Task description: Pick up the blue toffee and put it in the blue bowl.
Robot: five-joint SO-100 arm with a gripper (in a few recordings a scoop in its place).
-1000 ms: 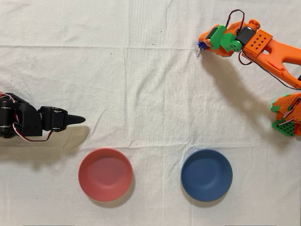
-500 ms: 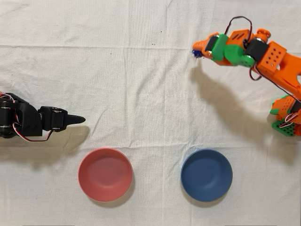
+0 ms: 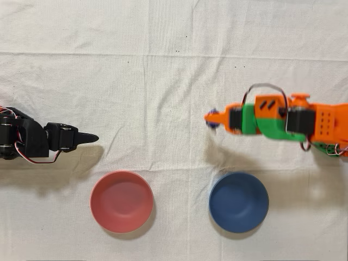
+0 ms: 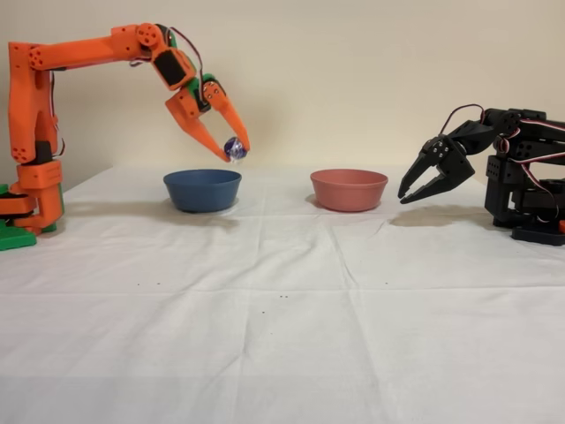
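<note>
Fixed view, left to right: orange arm's end effector pinches the blue toffee in the air, not yet over the blue bowl. Pink bowl stands right of it on the table.

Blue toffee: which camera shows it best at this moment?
The fixed view: the blue toffee sits sharp between the gripper fingertips, lifted but not yet over the blue bowl. Overhead, it is a small blur at the gripper tip.

Bright, even light casts soft shadows on the cloth; the orange arm is motion-blurred overhead.
</note>
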